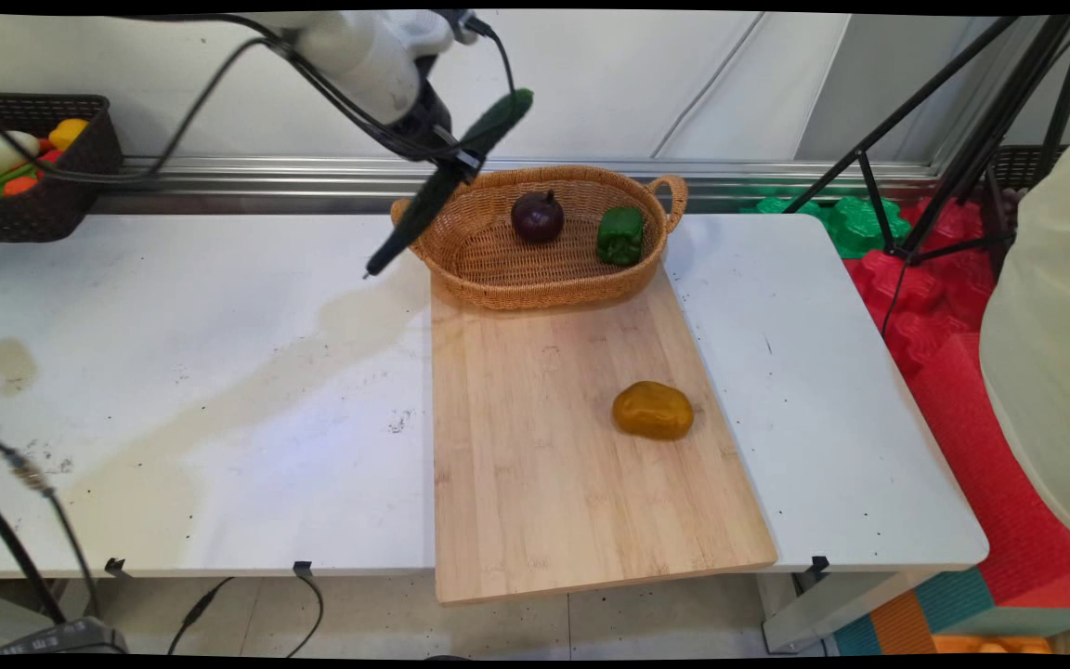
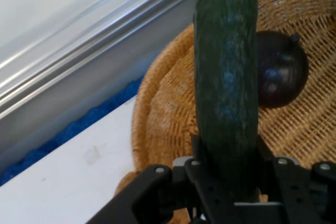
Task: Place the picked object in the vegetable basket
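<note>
Above the basket's (image 1: 549, 269) left rim, gripper (image 1: 447, 158) clamped around a cucumber (image 1: 447, 181), held slanted and airborne, probably gripped mid-length. Onion (image 1: 538, 216) and green pepper (image 1: 620, 235) sit inside basket; potato (image 1: 653, 410) on board (image 1: 554, 465), bench (image 1: 173, 372).

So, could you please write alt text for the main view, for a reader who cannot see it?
A black gripper holds a long dark green cucumber tilted in the air beside the left end of a wicker basket. The basket holds a dark purple onion and a green pepper. It stands on a wooden cutting board, where a yellow-brown potato also lies.
</note>
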Robot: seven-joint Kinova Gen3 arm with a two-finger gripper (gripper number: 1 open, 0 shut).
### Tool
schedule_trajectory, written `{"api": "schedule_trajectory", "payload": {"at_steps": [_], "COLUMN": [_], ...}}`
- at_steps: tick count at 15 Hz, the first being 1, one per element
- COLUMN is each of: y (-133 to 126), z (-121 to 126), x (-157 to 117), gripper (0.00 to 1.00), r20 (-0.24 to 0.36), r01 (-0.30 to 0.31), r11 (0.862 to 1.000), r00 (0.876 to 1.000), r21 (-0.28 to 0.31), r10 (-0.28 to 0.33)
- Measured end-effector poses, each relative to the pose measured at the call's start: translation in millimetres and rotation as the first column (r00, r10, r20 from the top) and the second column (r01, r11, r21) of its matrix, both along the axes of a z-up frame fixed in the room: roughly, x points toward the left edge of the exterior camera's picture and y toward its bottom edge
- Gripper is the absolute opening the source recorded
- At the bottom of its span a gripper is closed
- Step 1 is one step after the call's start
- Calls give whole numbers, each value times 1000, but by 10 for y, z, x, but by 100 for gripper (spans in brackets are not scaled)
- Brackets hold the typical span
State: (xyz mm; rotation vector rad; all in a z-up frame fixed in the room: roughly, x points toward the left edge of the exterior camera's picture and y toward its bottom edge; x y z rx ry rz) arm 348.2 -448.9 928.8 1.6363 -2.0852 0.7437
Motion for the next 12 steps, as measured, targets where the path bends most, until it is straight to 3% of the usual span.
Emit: {"api": "schedule_trajectory", "payload": {"at_steps": [12], "y": [-577], "z": [-531], "x": [-309], "gripper": [0], "r20": [-16], "r01": [-24], "r11": [995], "r00": [1000], "r21": [94], "r10": [25]}}
